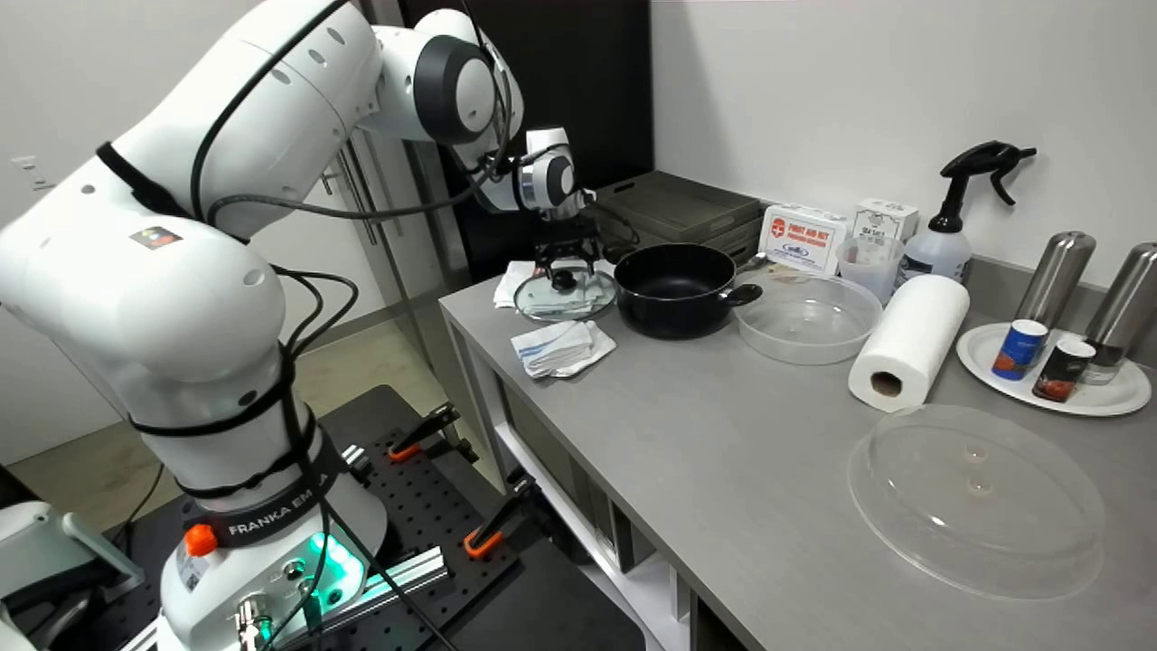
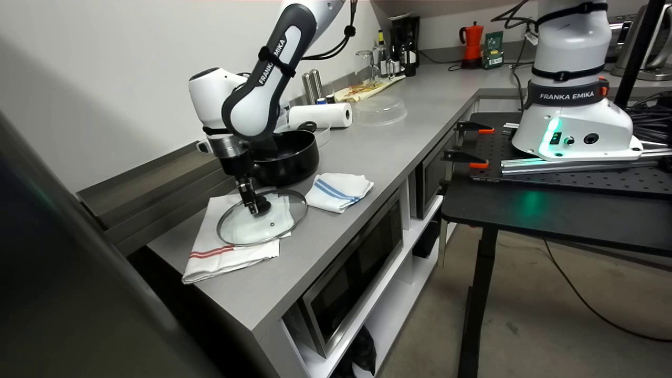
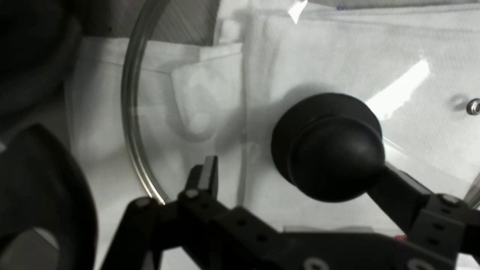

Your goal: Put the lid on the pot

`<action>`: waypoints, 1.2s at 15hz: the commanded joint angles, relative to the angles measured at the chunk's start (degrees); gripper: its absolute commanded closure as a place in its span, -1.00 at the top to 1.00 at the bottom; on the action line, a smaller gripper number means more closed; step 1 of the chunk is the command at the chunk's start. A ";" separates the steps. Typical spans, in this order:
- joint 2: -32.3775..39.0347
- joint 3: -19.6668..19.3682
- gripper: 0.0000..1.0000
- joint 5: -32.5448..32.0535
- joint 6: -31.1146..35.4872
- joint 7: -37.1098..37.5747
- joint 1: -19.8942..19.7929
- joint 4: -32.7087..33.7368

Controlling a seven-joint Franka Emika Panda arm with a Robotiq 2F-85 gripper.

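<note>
Kitchen | grey counter [image 1: 687,461] | black pot [image 1: 673,314] | moka maker [image 2: 472,46] (robot arm [image 1: 203,307] on own table [image 2: 593,220])

Grey table [image 1: 696,452]. Red-striped cloth [image 2: 210,262] and blue-striped cloth [image 2: 336,193] lie near one end, black pot [image 1: 673,312] just beside. Farther along: clear dish [image 1: 804,347], paper towel roll [image 1: 913,339], white plate [image 1: 1116,398], large clear cover [image 1: 976,542].

"FRANKA EMIKA" stands on the base [image 2: 572,100] and along the forearm [image 2: 272,68]; in an exterior view a cable [image 1: 294,434] covers some of the base's letters. A white box [image 1: 803,239] reads "FIRST AID KIT" beside a red emblem [image 1: 777,227]. Print on the small box [image 1: 885,220] and spray bottle [image 1: 935,249] is too small to read.
</note>
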 commanded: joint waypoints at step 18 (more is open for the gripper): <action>-7.05 -1.76 0.24 0.26 4.56 2.60 0.50 -10.97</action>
